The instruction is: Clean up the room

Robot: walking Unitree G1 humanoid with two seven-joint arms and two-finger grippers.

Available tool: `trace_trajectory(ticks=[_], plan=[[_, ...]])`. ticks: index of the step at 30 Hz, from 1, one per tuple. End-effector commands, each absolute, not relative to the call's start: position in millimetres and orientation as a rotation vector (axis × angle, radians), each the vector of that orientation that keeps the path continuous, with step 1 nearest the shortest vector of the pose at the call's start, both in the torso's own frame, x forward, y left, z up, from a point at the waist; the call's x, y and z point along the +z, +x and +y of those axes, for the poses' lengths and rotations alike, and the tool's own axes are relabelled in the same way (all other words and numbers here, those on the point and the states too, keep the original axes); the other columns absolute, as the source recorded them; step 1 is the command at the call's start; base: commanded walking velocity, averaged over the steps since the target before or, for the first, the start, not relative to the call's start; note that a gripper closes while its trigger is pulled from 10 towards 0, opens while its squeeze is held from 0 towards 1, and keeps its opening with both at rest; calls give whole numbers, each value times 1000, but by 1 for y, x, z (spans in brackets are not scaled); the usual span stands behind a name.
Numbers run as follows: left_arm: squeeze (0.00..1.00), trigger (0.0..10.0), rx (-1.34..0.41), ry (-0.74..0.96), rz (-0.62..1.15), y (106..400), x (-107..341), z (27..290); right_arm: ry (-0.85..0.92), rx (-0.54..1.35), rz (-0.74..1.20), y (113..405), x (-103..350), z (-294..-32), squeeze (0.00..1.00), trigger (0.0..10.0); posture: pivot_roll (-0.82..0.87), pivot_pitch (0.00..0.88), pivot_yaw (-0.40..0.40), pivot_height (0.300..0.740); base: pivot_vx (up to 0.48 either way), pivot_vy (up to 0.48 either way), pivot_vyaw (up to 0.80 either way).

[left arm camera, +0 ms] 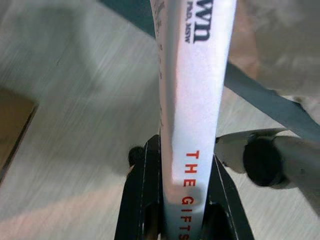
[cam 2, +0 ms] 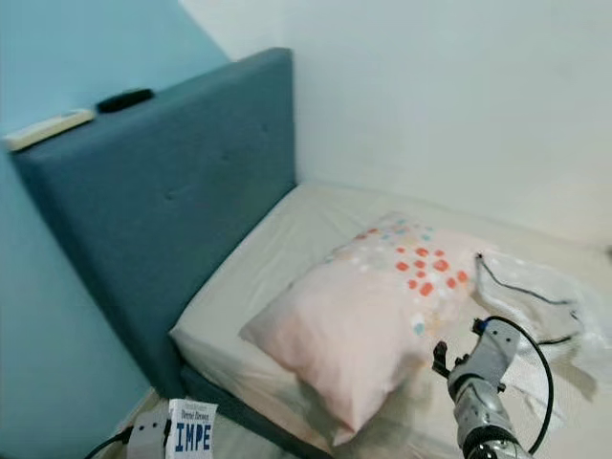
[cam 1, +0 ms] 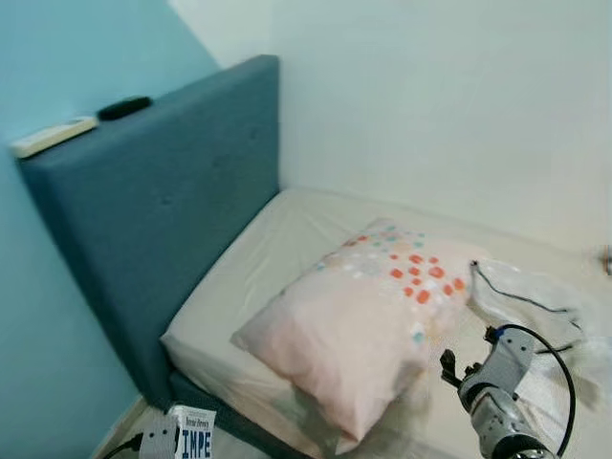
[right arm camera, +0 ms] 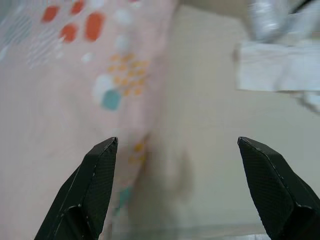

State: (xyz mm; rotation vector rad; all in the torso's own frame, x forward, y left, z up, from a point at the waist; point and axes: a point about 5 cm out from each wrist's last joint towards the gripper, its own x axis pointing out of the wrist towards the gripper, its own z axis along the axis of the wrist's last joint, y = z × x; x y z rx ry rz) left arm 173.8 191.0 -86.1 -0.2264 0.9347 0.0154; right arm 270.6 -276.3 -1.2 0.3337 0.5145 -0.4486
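I have the left gripper (left arm camera: 182,200) clamped on a white book (left arm camera: 192,100), held low off the bed's (cam 1: 287,239) near corner, above the floor (left arm camera: 75,100); my right gripper (right arm camera: 180,185) hangs spread wide and empty over the sheet beside the spotted pink pillow (cam 1: 368,325); plastic bag (cam 1: 535,306) just beyond.
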Motion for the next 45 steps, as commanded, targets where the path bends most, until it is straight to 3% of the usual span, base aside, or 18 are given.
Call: trace_trajectory(ticks=[1, 14, 21, 26, 39, 45], plan=[[0, 10000, 16, -218, 935, 173, -86, 192, 330, -423, 532, 271, -5, -268, 0, 10000, -2, 0, -25, 708, 0, 0, -756], [0, 10000, 49, -223, 925, 174, -86, 194, 305, -277, 627, 267, -22, -229, 0, 10000, 1, 0, -38, 708, 0, 0, -750], [0, 10000, 72, -232, 916, 174, -85, 197, 260, -171, 642, 270, -25, -209, 0, 10000, -1, 0, -42, 708, 321, 0, 0], [0, 10000, 75, -235, 915, 175, -85, 196, 258, -152, 625, 275, -20, -207, 0, 10000, -1, 0, -44, 708, 374, 0, 0], [0, 10000, 84, -223, 929, 172, -87, 195, 227, -138, 630, 276, -19, -208, 0, 10000, -2, 0, -46, 708, 0, 0, 0], [0, 10000, 87, -215, 937, 169, -88, 196, 242, -157, 599, 283, -12, -213, 0, 10000, 4, 0, -48, 708, 0, 0, -774]])
